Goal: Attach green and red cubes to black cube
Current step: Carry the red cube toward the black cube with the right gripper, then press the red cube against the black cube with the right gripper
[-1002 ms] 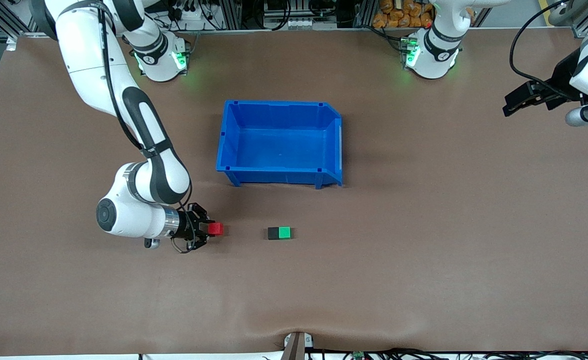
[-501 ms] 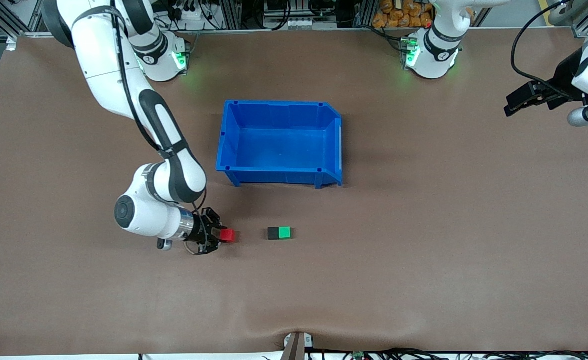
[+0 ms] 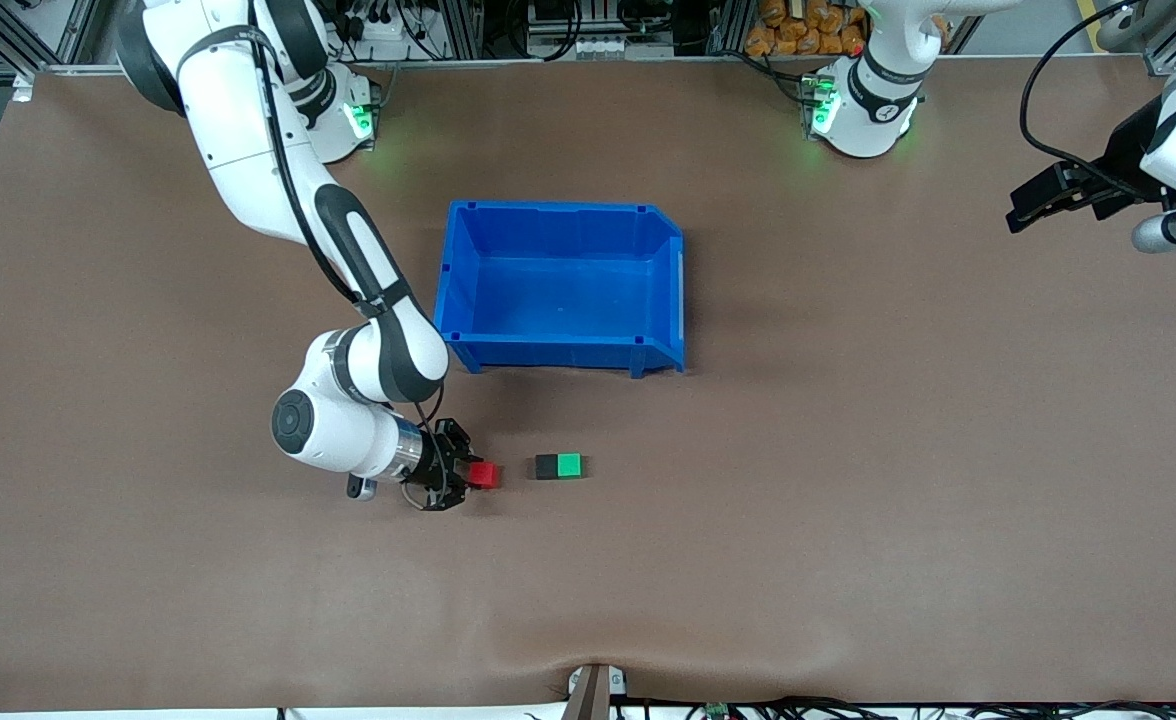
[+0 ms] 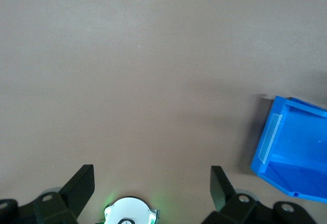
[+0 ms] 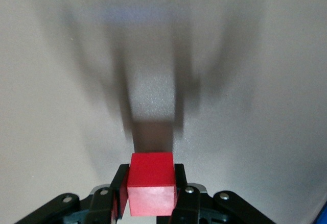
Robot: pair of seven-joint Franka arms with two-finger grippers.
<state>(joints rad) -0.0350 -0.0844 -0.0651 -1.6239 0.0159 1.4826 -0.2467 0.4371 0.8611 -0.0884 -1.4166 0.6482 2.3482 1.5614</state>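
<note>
Red plastic cube [image 3: 485, 474] carried closer to the joined small matte black cube [image 3: 546, 466] and green cube [image 3: 569, 465]
Right gripper [image 3: 468, 473] keeps it clenched; left gripper [image 3: 1023, 212] waits, fingers spread

Front cam high, faces robots, whole table [image 3: 848, 500]. Left wrist cam looks down from high up; shares blue bin [image 4: 296, 147] w/ front. Right wrist cam close above table.

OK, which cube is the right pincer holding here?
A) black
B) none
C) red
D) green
C: the right pincer is shut on the red cube, while the green cube sits joined to the black cube on the table.
</note>
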